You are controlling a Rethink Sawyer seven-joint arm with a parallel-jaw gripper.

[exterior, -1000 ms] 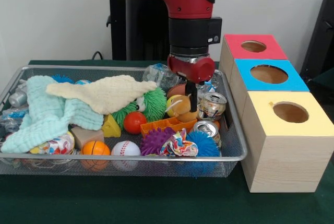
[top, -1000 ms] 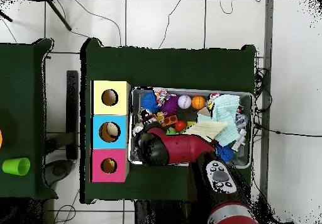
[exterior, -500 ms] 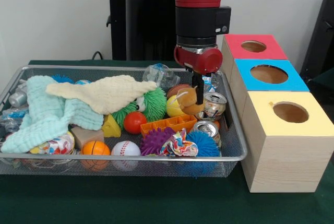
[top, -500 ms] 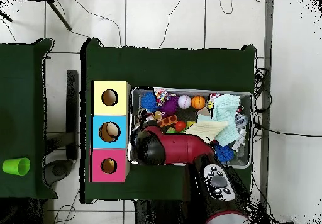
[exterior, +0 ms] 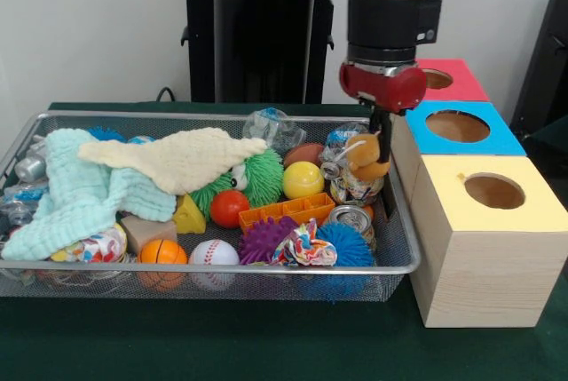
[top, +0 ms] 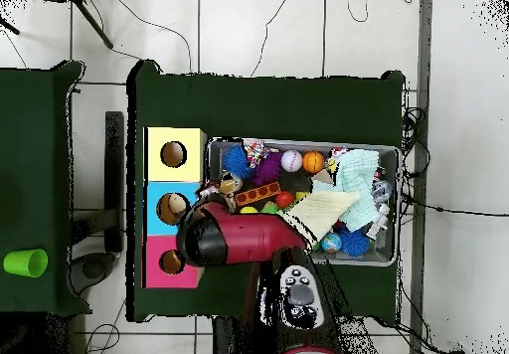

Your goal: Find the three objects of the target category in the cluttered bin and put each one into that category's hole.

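Hand [exterior: 380, 152] w/ orange toy [exterior: 366, 154], now higher

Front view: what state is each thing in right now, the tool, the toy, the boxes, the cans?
Tool: shut on the orange toy.
Orange toy: lifted above the bin.
Bin: full of clutter.
Yellow box: hole open.
Blue box: hole open.
Can: crushed, in bin.

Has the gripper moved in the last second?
Yes. The gripper, holding an orange toy, has risen and shifted toward the blue box.
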